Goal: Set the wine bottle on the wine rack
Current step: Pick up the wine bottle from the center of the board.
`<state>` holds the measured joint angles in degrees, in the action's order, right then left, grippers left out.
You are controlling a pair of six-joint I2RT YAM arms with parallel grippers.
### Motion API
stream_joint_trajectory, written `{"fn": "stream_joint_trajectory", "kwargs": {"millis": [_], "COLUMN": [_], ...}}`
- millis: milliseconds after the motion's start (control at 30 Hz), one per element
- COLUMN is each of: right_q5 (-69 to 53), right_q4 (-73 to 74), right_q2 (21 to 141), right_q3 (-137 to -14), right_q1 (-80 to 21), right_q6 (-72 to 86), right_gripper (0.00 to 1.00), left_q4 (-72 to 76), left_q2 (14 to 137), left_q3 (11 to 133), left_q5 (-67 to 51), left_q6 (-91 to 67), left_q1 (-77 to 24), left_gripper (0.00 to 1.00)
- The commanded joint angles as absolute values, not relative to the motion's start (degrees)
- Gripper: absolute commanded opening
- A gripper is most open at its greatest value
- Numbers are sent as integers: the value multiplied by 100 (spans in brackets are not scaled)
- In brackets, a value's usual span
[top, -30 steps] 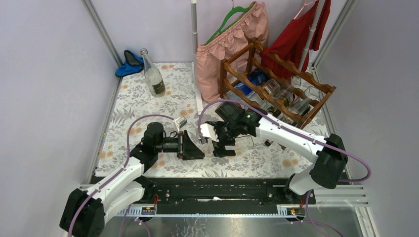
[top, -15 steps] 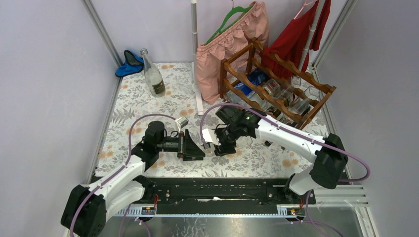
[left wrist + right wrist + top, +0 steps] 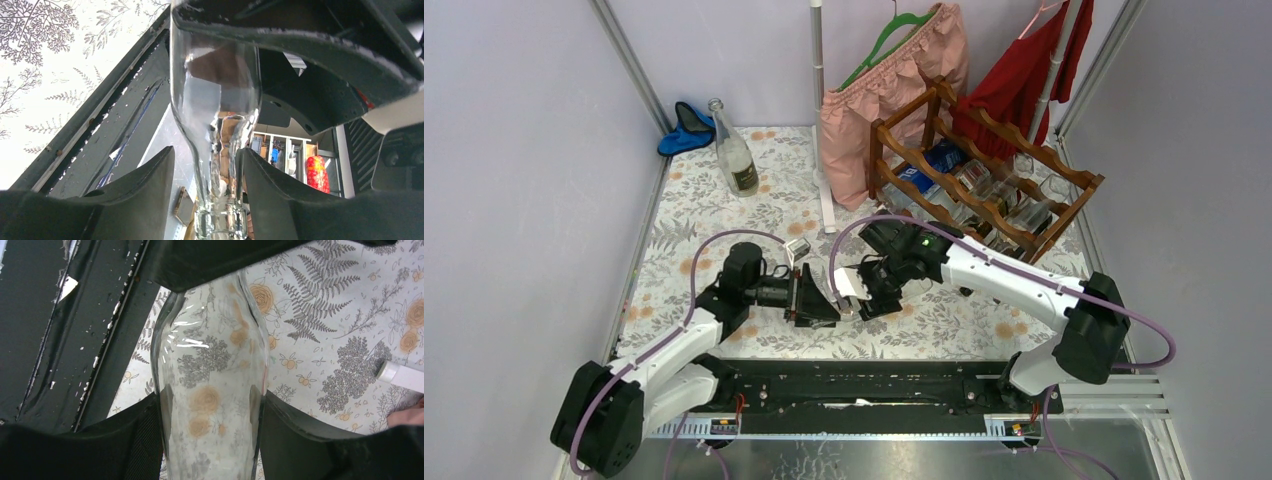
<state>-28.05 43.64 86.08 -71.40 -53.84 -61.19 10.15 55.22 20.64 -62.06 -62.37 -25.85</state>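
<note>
A clear glass wine bottle (image 3: 832, 292) hangs level over the flowered mat between my two grippers. My right gripper (image 3: 864, 293) is shut on it: in the right wrist view both fingers press the sides of the bottle's body (image 3: 210, 355) around my right gripper (image 3: 210, 396). My left gripper (image 3: 816, 296) stands open around the neck. In the left wrist view, a gap shows between the left finger (image 3: 150, 185) and the bottle's neck (image 3: 220, 145), which runs through my left gripper (image 3: 206, 152). The reddish-brown wine rack (image 3: 924, 177) stands at the back right, apart from both arms.
A second clear bottle (image 3: 735, 152) stands upright at the back left, by a blue cloth (image 3: 686, 128). Pink (image 3: 894, 75) and red (image 3: 1024, 80) garments hang behind the rack, which holds several glass items. A black rail (image 3: 864, 385) runs along the near edge.
My right gripper has closed from wide open onto the bottle's body. My left gripper has opened off the neck. Both grippers and the bottle have stayed about where they were.
</note>
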Motion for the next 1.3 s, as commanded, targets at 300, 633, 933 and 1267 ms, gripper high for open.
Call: {"fn": "stream_joint_trajectory", "kwargs": {"millis": [300,633,933,1267], "right_q5": [-2674,-2547,-2490,-2393], "right_q4": [4223,4263,4280,4280], "right_q2": [8485,8613,8716,8789], "right_q3": [-7272,-7431,-7527,-7528], "right_q1": [-5808,-5805,-5810,-5808], "right_q6": [-6206,-5998,-5876,-5792], "right_gripper": [5,5,5,5], "left_q4": [1024,1020,1020,1020], "left_q2": [5648,5585,5564,5552], "left_q3": [2250,2221,2215,2206], "left_q5": [-6398,-6417,-6451,-6469], "left_q6": [-6086,-6117,-6091,-6056], "left_q1": [-2636,-2653,-2697,-2725], "left_gripper": [54,48,52,42]}}
